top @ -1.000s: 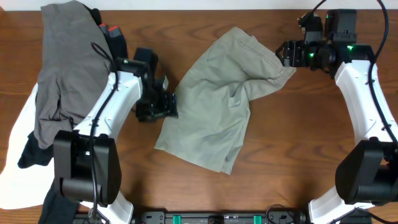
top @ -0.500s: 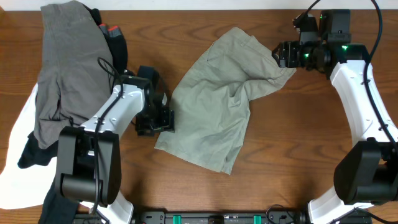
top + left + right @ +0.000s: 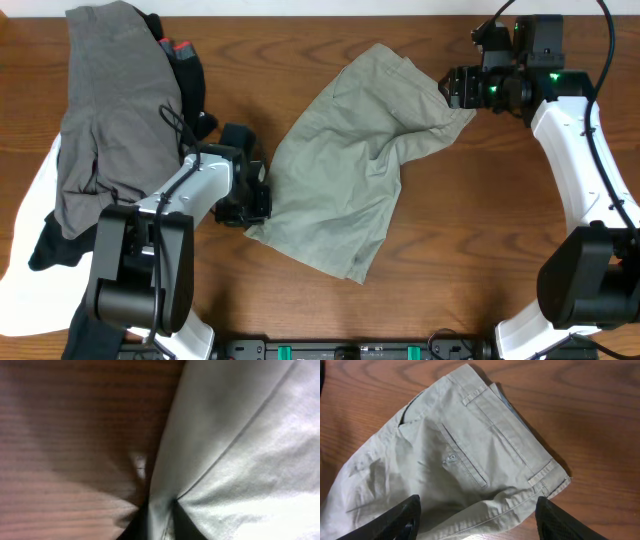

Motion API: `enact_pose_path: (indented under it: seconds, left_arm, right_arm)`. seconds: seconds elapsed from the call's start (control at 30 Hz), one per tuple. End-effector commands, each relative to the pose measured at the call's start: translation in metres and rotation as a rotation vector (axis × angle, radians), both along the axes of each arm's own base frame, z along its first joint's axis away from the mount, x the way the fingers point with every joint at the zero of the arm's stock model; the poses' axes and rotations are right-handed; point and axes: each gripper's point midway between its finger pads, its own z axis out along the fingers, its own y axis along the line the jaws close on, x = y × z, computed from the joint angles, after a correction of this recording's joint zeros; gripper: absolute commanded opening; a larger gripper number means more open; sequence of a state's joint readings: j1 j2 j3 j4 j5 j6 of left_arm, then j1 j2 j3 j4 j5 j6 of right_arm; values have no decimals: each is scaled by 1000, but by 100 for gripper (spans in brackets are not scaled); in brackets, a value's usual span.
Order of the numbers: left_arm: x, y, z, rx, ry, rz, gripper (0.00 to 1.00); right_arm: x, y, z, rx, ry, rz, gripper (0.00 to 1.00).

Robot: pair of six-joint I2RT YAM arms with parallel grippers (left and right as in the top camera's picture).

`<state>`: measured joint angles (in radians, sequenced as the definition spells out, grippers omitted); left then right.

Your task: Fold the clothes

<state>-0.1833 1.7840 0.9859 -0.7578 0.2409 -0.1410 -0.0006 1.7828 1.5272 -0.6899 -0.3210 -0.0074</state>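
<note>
Movement has brought the left gripper (image 3: 252, 205) down the edge of the khaki shorts (image 3: 350, 170), spread mid-way across the worktop (image 3: 470, 260), to pinch their hem corner (image 3: 255, 232) for a fold; the right gripper (image 3: 455, 87) gapes wide above the waistband (image 3: 514, 431).

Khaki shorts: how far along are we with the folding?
Nothing looks folded yet: the khaki shorts lie rumpled and spread on the table. In hand: the left pincer appears to pinch their lower left edge, and the right pincer hangs open by the waistband. Left to do: the whole fold, plus the heap of grey, black and white garments.
</note>
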Motion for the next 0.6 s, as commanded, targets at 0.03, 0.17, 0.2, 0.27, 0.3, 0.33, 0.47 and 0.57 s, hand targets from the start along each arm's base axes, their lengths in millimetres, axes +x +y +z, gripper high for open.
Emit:
enact_pose_path:
  seconds: [0.03, 0.17, 0.2, 0.27, 0.3, 0.33, 0.47, 0.57]
  left_arm:
    - [-6, 0, -3, -7, 36, 1, 6]
    - [6, -2, 17, -8, 24, -3, 6]
    - [12, -2, 26, -7, 12, -4, 6]
    - [22, -4, 41, -12, -18, -5, 6]
    - [28, -5, 50, -16, -38, -4, 6]
    - [34, -6, 60, -21, -61, -4, 6]
    - [48, -9, 90, -32, -124, -5, 6]
    - [49, -9, 105, -34, -140, -6, 6]
  right_arm:
    - [5, 2, 7, -9, -21, 3, 71]
    - [5, 2, 7, -9, -21, 3, 71]
    - [5, 2, 7, -9, -21, 3, 71]
    - [5, 2, 7, -10, -21, 3, 71]
    - [5, 1, 7, -13, -24, 0, 71]
    - [6, 0, 7, -19, -25, -4, 71]
    - [7, -3, 7, -33, -28, -17, 72]
    - [10, -5, 8, -39, -40, -27, 70]
